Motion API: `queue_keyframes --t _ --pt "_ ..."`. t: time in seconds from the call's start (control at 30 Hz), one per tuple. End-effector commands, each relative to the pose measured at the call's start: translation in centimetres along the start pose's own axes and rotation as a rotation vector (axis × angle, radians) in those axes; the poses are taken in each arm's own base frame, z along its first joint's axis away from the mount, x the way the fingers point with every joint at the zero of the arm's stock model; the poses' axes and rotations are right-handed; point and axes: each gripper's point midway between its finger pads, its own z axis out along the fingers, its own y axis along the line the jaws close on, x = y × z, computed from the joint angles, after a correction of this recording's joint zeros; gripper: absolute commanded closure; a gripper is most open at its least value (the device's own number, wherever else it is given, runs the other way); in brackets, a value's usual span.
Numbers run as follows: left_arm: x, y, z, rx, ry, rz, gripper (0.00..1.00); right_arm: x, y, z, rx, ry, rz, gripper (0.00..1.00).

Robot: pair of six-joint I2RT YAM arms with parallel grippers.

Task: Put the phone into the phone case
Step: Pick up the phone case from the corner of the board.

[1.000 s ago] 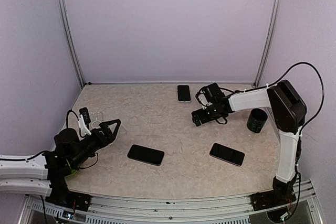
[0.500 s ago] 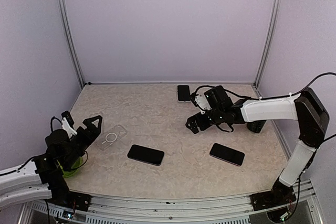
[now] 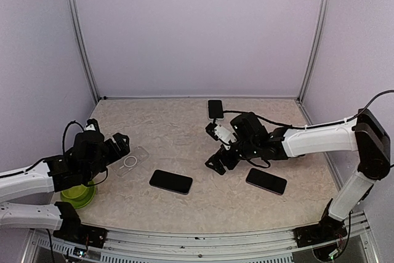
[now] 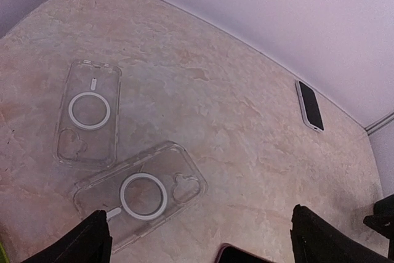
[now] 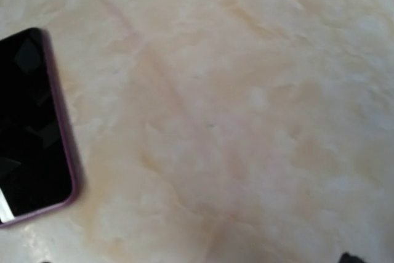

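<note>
Robot test cell, lab-type setting. Marble-pattern desk [image 3: 184,143] boxed in by plain lavender wall panels [image 3: 197,29] on bare aluminium posts [image 3: 79,35]. Two white-and-black arms, left arm [image 3: 24,183] and right arm [image 3: 320,138], mounted by a slotted metal rail [image 3: 197,242] along the near edge.

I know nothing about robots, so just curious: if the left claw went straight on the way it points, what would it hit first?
Probably the bare table top beyond the clear phone cases, well ahead of the open left claw; depth is hard to judge.
</note>
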Motion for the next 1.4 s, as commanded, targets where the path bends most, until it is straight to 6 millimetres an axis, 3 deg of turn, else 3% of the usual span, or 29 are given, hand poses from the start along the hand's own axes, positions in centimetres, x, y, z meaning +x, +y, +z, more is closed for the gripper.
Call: queue_keyframes --t 0.0,0.17,0.4,0.73,0.9,1.07,1.37 --pt "0.5 0.4 0.0 -0.019 0.042 -0.014 0.01 -1.4 1.0 1.6 0.018 -0.027 -0.052 0.00" --pt "2.2 0.4 0.1 -0.038 0.141 -0.025 0.01 -1.8 -0.2 2.6 0.112 0.024 -0.012 0.00" --pt "4.1 1.9 0.7 -0.116 0.199 -0.038 0.02 -1.9 -0.1 1.7 0.108 0.001 0.052 0.00" --pt "5.8 -0.1 3.0 -0.120 0.277 -0.070 0.11 1.1 -1.9 -0.5 0.215 0.056 0.087 0.00" --pt "6.4 -1.2 5.1 -0.140 0.321 0.062 0.13 1.6 -1.6 -0.8 0.200 0.053 0.106 0.00" --pt "7.6 -0.7 6.7 -0.153 0.359 0.177 0.19 1.9 -1.4 -1.0 0.189 0.058 0.124 0.01" --pt "6.8 -2.4 8.0 -0.005 0.329 0.303 0.30 2.7 -0.7 -2.5 0.150 0.040 0.155 0.01"
